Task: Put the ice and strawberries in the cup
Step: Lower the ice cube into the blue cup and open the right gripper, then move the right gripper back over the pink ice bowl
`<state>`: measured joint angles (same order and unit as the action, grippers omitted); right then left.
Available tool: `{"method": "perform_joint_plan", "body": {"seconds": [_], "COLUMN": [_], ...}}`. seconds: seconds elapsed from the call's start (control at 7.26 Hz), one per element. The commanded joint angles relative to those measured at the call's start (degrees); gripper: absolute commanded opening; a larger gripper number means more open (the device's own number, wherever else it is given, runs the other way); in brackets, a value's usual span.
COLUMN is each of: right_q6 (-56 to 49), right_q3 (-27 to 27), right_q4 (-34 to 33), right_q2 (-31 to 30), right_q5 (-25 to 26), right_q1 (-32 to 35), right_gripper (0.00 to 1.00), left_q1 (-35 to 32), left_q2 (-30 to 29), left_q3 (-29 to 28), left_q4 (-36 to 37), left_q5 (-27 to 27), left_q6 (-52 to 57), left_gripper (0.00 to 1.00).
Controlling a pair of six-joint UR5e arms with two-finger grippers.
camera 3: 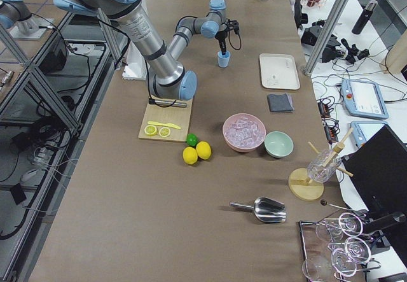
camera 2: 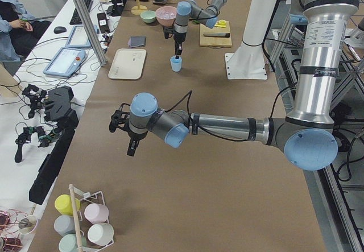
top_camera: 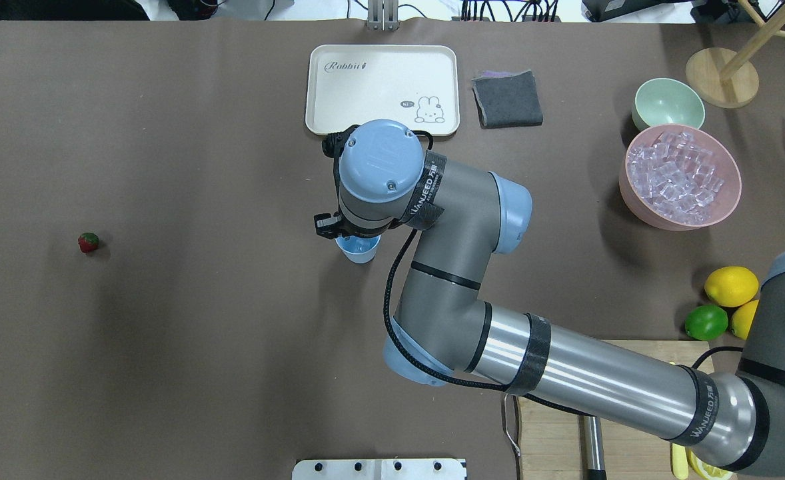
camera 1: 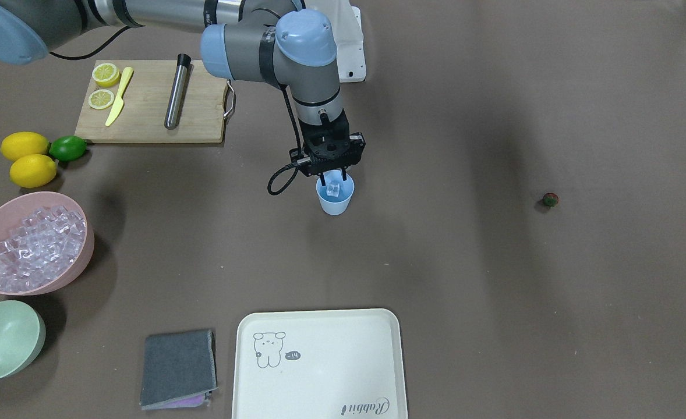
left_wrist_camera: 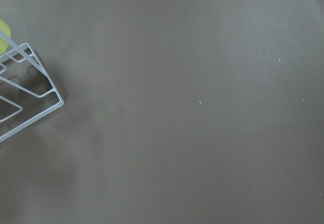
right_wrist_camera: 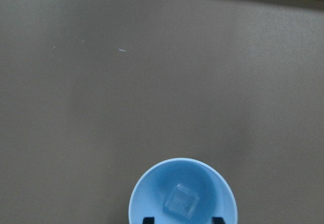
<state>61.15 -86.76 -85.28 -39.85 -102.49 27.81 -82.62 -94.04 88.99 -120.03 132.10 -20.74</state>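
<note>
Closest to the right wrist camera, a small light blue plastic cup [right_wrist_camera: 147,189] is standing upright, holding one clear glassy ice cube [right_wrist_camera: 180,202]. The right gripper [camera 1: 333,177] is hovering right over the cup's mouth, jaws apart, gripping nothing. A tiny red, green-topped strawberry [camera 1: 550,199] is lying well apart from the cup, on the robot's left. The left gripper [camera 2: 132,144] seems to be hanging far from the cup; I cannot tell how its jaws are standing.
</note>
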Motion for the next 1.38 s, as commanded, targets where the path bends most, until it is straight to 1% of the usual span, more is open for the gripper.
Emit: {"method": "perform_joint_plan", "body": {"seconds": [0.0,0.14,0.28,0.41,0.55,0.69,0.83,0.96,1.1,1.24], "right_q6": [1.7,1.7,1.3,0.4,-4.5,-10.1,-14.8,-20.1,-27.4,-32.9], "right_q3": [-0.6,-0.9,-1.9,-4.9,-6.1,-7.6,-8.9,-9.8,-13.6,-14.7], "right_q4": [0.3,0.1,-0.5,-0.5,-0.4,-0.2,-0.4,-0.3,-0.1,0.2], "right_q2": [0.0,0.0,-0.8,-4.5,-7.6,-12.0,-16.0,-20.3,-27.4,-32.1], "right_q5": [0.5,0.2,-1.6,-7.7,-10.9,-14.3,-19.6,-20.7,-21.0,-24.9], "right_q1": [0.0,1.9,5.5,10.5,13.9,18.6,24.0,26.9,29.6,32.7], "right_gripper": [0.92,0.92,0.92,0.92,0.92,0.90,0.89,0.89,0.90,0.90], "left_q1": [0.0,0.0,0.0,0.0,0.0,0.0,0.0,0.1,0.2,0.3], "left_q2": [0.1,0.1,0.2,0.2,0.3,0.4,0.5,0.6,0.6,0.5], "left_q3": [0.0,-0.1,0.0,0.0,0.2,0.2,0.4,0.5,0.4,0.4], "left_q4": [0.1,0.1,0.1,0.1,0.0,0.0,-0.9,-2.9,-4.6,-4.6], "left_q5": [0.0,0.0,0.0,0.0,0.0,0.0,0.0,-0.1,-0.1,-0.2], "left_q6": [0.0,0.0,-0.1,-0.1,-0.2,-0.5,-1.3,-4.5,-6.2,-6.2], "left_gripper": [0.97,0.97,0.97,0.97,0.97,0.97,0.97,0.97,0.97,0.97]}}
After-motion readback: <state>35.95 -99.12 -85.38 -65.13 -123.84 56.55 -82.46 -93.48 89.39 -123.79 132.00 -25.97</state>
